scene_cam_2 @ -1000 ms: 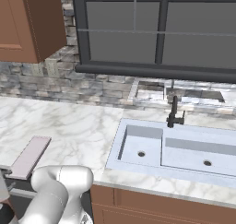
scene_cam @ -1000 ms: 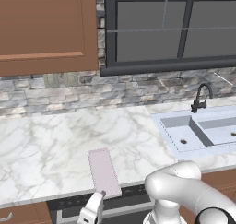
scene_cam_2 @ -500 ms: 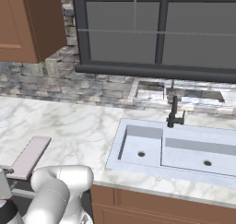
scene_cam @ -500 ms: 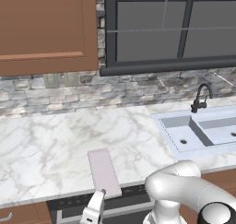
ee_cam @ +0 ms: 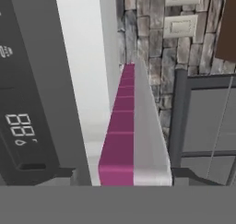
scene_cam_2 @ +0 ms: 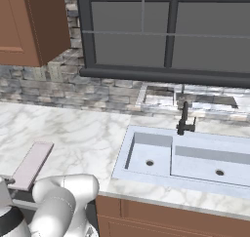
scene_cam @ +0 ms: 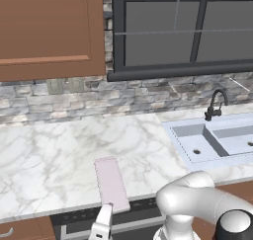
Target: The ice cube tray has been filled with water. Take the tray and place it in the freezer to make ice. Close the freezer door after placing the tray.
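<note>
The ice cube tray [scene_cam: 111, 182] is a flat pale pink-lilac strip lying on the marble counter [scene_cam: 54, 155], with its near end over the front edge. It also lies at the left of the right base view [scene_cam_2: 31, 165]. My gripper [scene_cam: 103, 226] sits low in front of the counter, at that near end. In the hand view the tray [ee_cam: 124, 126] runs away edge-on between my gripper [ee_cam: 122, 174] fingers. The right fingertip [ee_cam: 184, 174] is close against the tray, and a gap remains beside the left fingertip [ee_cam: 62, 173]. The freezer and its door are out of view.
A pale double sink [scene_cam: 217, 140] with a dark faucet [scene_cam: 215, 105] lies to the right, under a dark window. A brown wall cabinet [scene_cam: 47, 31] hangs at the upper left. A dark appliance panel [ee_cam: 27, 103] with a display sits below the counter edge.
The fingers have drawn closer together around the tray's near end. The tray has shifted slightly, and the arm has barely moved.
</note>
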Motion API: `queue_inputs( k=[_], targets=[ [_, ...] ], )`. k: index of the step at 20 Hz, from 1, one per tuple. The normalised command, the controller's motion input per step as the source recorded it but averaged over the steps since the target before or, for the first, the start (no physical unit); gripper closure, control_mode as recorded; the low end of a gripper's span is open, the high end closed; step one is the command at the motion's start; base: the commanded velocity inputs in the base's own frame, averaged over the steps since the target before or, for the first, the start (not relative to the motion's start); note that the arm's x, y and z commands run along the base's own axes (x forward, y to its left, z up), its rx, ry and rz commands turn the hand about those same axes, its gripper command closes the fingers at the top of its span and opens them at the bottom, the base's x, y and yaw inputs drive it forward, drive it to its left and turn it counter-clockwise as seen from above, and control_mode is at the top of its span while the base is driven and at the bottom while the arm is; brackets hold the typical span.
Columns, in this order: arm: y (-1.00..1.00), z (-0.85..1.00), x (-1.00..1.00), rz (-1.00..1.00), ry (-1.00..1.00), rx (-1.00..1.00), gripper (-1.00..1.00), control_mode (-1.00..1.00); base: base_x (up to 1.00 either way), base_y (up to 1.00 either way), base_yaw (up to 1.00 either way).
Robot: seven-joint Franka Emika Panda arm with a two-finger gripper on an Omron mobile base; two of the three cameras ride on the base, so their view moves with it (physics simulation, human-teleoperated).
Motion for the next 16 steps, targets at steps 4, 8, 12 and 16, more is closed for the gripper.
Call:
queue_inputs(
  k=[4, 8, 12, 16],
  targets=[
    [0.0, 0.0, 0.0, 0.05, 0.0, 0.0, 1.0, -1.0, 0.0, 0.0, 0.0],
    [-0.01, 0.0, 0.0, 0.02, 0.0, 0.0, 1.0, -1.0, 0.0, 0.0, 0.0],
    [-0.01, 0.15, -0.14, 0.0, -0.06, 0.0, 1.0, -1.0, 0.0, 0.0, 0.0],
    [0.0, 0.57, -0.35, 0.0, -0.15, 0.0, 1.0, -1.0, 0.0, 0.0, 0.0]
  ],
)
